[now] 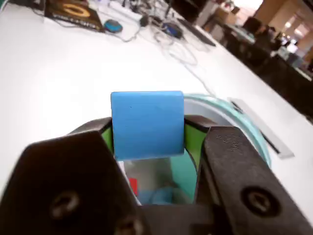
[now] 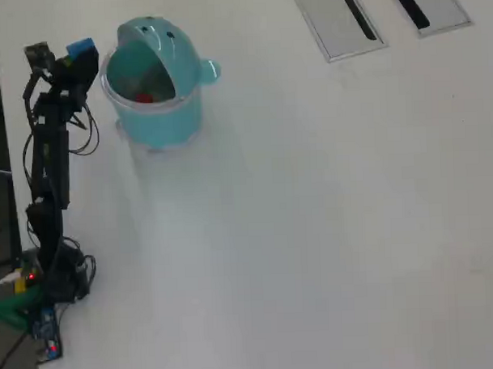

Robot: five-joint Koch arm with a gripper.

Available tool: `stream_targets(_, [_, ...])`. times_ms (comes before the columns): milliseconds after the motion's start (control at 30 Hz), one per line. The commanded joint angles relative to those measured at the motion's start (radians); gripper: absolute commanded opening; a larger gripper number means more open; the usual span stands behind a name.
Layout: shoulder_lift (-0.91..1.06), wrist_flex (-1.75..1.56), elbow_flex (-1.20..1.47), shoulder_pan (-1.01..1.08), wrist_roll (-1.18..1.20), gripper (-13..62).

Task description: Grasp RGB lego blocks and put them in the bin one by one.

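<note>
The hand (image 1: 148, 142) is closed on the blue block (image 1: 147, 125), its two black jaws pressing the block's left and right faces through green pads (image 1: 192, 142). In the wrist view the block fills the centre of the frame; in the overhead view it shows as a small blue spot at the upper left, at the tip of the arm, just left of the bin (image 2: 155, 115).

The block looks like hard, smooth plastic: light, stiff, unlikely to deform, but probably slick. Flat opposite faces are the sensible place to hold it, and that is where the jaws sit.

The bin's lid (image 2: 164, 42) stands tipped open toward the upper edge of the frame, so the mouth is clear. A red block (image 2: 144, 96) lies inside. No yellow-green block can be made out.

The bin's near rim is the likeliest thing to catch on the way over. The grey slotted panels (image 2: 338, 19) at the upper right of the counter (image 2: 329, 230) are well apart. Cables and clutter at the top of the wrist view are far off.
</note>
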Motion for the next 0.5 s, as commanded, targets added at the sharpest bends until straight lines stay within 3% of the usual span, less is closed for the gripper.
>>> stream_targets(0, [-0.006,-0.057,-0.110,-0.009,-0.011,14.9])
stream_targets(233, [-0.075,-0.129,-0.123,0.008,-0.012,14.9])
stream_targets(467, [-0.259,-0.067,-0.383,0.038,-0.012,15.3])
